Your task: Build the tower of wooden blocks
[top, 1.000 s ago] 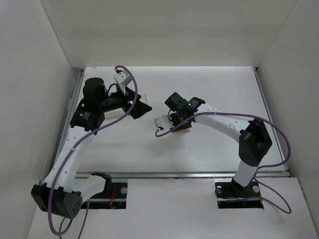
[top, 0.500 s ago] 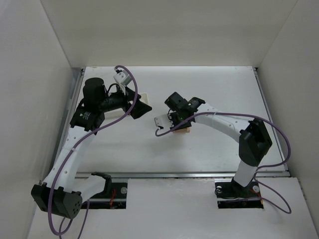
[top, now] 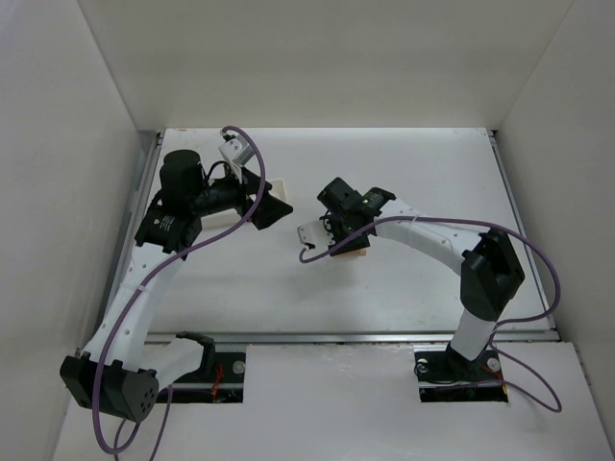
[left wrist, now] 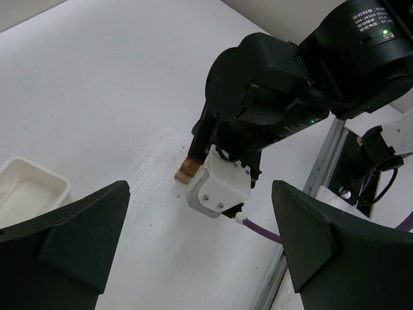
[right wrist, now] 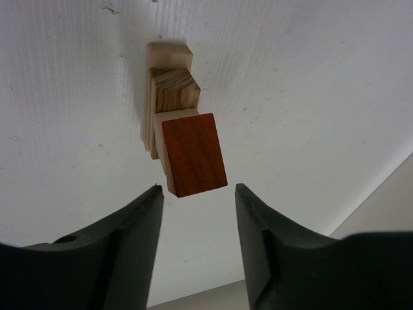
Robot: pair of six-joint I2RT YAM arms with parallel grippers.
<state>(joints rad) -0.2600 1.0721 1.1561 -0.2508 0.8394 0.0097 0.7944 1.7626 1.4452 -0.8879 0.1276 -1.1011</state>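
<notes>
The tower stands mid-tabletop, with the red wedge on top (the stack looks a little askew). The right claw hangs spread open just above it. The left claw is also open and empty, near the tray.

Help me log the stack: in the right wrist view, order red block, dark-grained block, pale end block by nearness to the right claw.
1. Red block, just before the right claw.
2. Dark-grained block, middle.
3. Pale end block, top.
</notes>
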